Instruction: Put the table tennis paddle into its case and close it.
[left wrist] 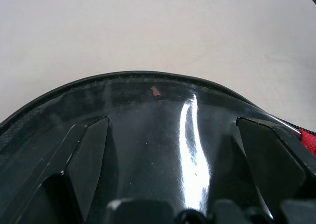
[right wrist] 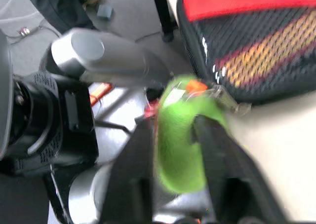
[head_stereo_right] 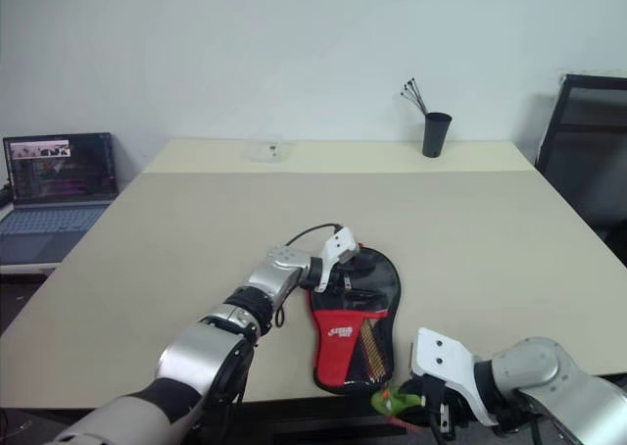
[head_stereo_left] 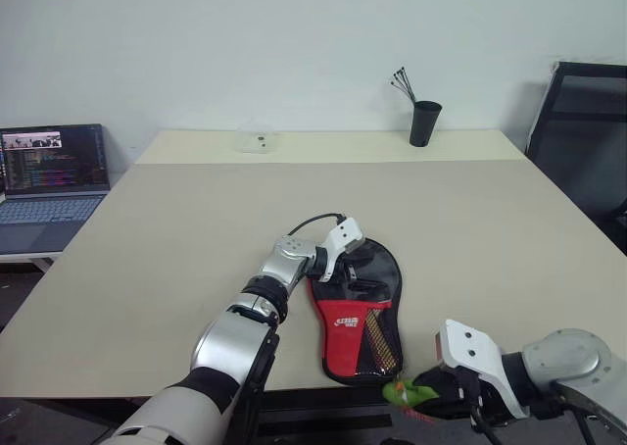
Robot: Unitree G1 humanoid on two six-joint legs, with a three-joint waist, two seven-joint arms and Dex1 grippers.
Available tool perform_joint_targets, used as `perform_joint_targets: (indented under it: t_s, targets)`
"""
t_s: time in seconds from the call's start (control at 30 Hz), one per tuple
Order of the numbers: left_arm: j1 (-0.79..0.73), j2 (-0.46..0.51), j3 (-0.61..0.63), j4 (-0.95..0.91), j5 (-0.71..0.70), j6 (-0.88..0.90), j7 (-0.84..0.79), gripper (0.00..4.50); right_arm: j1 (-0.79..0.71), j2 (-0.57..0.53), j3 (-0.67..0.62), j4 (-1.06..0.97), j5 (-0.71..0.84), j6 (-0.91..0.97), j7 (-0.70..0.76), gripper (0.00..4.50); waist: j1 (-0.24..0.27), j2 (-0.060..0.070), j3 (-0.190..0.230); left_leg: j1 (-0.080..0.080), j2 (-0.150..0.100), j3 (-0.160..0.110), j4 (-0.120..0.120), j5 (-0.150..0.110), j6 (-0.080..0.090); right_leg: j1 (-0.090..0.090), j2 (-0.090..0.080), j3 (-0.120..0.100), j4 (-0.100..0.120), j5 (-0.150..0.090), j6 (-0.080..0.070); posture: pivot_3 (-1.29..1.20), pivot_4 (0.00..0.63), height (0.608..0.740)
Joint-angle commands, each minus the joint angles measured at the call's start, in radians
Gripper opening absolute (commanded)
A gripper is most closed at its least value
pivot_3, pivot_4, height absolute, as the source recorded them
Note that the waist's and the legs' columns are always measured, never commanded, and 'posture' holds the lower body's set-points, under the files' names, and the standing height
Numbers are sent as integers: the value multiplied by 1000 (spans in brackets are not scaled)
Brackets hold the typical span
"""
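The case (head_stereo_left: 358, 313) lies flat near the table's front edge, red side with white logo and black mesh pocket up, its round glossy black end pointing away. Through the mesh (right wrist: 266, 51) I see the light striped handle of the table tennis paddle; its blade is hidden inside. My left gripper (head_stereo_left: 345, 267) is open, and both fingers (left wrist: 86, 155) rest on the round black end. My right gripper (head_stereo_left: 423, 394) hangs just off the table edge at the case's narrow end. A green plush charm (right wrist: 180, 145) lies in it, joined to a metal slider (right wrist: 224, 98) at the case's corner.
A black cup with thin sticks (head_stereo_left: 424, 122) and a small clear object (head_stereo_left: 255, 141) stand at the far side of the table (head_stereo_left: 196, 229). An open laptop (head_stereo_left: 49, 185) sits on a lower surface to the left. A black chair (head_stereo_left: 588, 131) stands at the right.
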Motion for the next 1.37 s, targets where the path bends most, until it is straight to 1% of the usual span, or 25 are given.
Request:
perform_joint_targets:
  t_s: [0.03, 0.07, 0.13, 0.2, 0.33, 0.47, 0.53, 0.6, 0.67, 0.73, 0.8, 0.83, 0.9, 0.97, 1.03, 1.13, 1.27, 1.37]
  targets:
    - [23, -9, -18, 26, 20, 18, -13, 4500, -77, 45, -104, -4, 134, 87, -40, 3079, 0, 0, 0, 0, 0, 0, 0, 0, 0, 0, 0, 0, 0, 0, 0, 0, 150, 740]
    - [20, -8, -17, 23, 18, 14, -17, 4500, -113, 61, -135, 9, 171, 119, -57, 3475, 0, 0, 0, 0, 0, 0, 0, 0, 0, 0, 0, 0, 0, 0, 0, 0, 150, 740]
    - [9, -3, -12, 10, 10, 1, -33, 4500, -205, 84, -201, 75, 227, 178, -87, 4061, -1, 0, 0, 0, 0, 0, 0, 0, 0, 0, 0, 0, 0, 0, 0, 0, 150, 740]
    - [-5, 9, 4, -17, -13, -8, -66, 4500, -282, 95, -229, 168, 219, 181, -129, 4061, 0, 0, 0, 0, 0, 0, 0, 0, 0, 0, -1, 0, 0, 0, 0, 0, 150, 740]
    - [-18, 48, 40, -109, -72, -1, -164, 4500, -333, 102, -199, 338, 119, 31, -176, 4061, 0, -1, 1, -2, 0, 1, -1, 0, 0, -1, -1, 0, -1, 0, 0, 0, 150, 740]
    - [30, 134, 77, -345, -164, 91, -250, 4500, -354, 174, -162, 519, 36, -190, -167, 4061, -4, 0, 1, -10, 0, 3, -1, 0, 0, -11, 2, 4, 2, 0, 0, 0, 150, 740]
    - [107, 203, 96, -534, -219, 190, -279, 4500, -374, 211, -131, 626, -23, -309, -163, 4061, -10, 0, 2, -10, 1, 3, -1, 0, 0, -13, 3, 6, 3, 0, 0, 0, 150, 740]
    - [251, 311, 132, -798, -304, 350, -300, 4500, -439, 256, -101, 796, -85, -404, -177, 4061, -26, 1, 2, -8, 2, 4, -1, 0, 1, -13, 5, 9, 4, 0, 0, 0, 150, 740]
    - [377, 387, 163, -1000, -366, 471, -278, 4500, -483, 272, -83, 910, -116, -477, -142, 4061, -40, 2, 3, -5, 3, 4, -2, 0, 0, -13, 5, 12, 6, 0, 0, 0, 150, 740]
    - [534, 457, 217, -1180, -410, 560, -219, 4500, -522, 287, -73, 1005, -130, -545, -92, 4061, -40, 2, 4, -3, 3, 3, -3, 0, 0, -12, 5, 12, 7, 0, 0, 0, 150, 740]
    - [656, 503, 266, -1306, -445, 620, -161, 4500, -553, 293, -63, 1087, -148, -602, -52, 4061, -38, 3, 4, -2, 4, 4, -3, 0, 0, -12, 5, 12, 8, 0, -1, 0, 150, 740]
    - [684, 505, 268, -1349, -455, 644, -126, 4500, -564, 286, -64, 1129, -156, -634, -27, 4061, -34, 3, 4, -1, 4, 4, -3, 0, 0, -11, 4, 12, 8, 0, -1, 0, 150, 740]
    - [790, 516, 350, -1431, -480, 667, -49, 4500, -596, 292, -58, 1209, -176, -682, 7, 4061, -23, 2, 4, -2, 4, 4, -3, 0, 0, -11, 4, 10, 8, 0, -1, 0, 150, 740]
    - [850, 512, 403, -1476, -494, 672, 22, 4500, -621, 292, -57, 1270, -193, -723, 34, 4061, -18, 2, 4, -1, 4, 4, -1, 0, 0, -10, 2, 10, 8, 0, -1, 0, 150, 740]
    - [851, 493, 395, -1485, -483, 647, 86, 4500, -638, 282, -66, 1311, -203, -746, 54, 4061, -11, 2, 4, -1, 4, 3, -1, 0, 1, -10, 0, 10, 9, 0, -1, 0, 150, 740]
    - [810, 467, 346, -1477, -464, 634, 165, 4500, -668, 257, -80, 1377, -210, -768, 91, 4061, 0, 2, 4, -1, 3, 4, 0, 1, 1, -9, -2, 11, 8, 0, 0, 0, 150, 740]
    - [800, 458, 348, -1397, -425, 550, 240, 4500, -622, 258, -94, 1271, -191, -684, 53, 4061, 1, 2, 4, -3, 2, 5, 0, 0, 1, -10, -2, 12, 7, 1, 0, 0, 150, 740]
    - [763, 449, 329, -1356, -418, 524, 277, 4500, -607, 235, -75, 1247, -225, -668, 50, 4061, -1, 2, 4, -2, 2, 5, -1, 0, 1, -10, -2, 12, 7, 0, 0, 0, 150, 740]
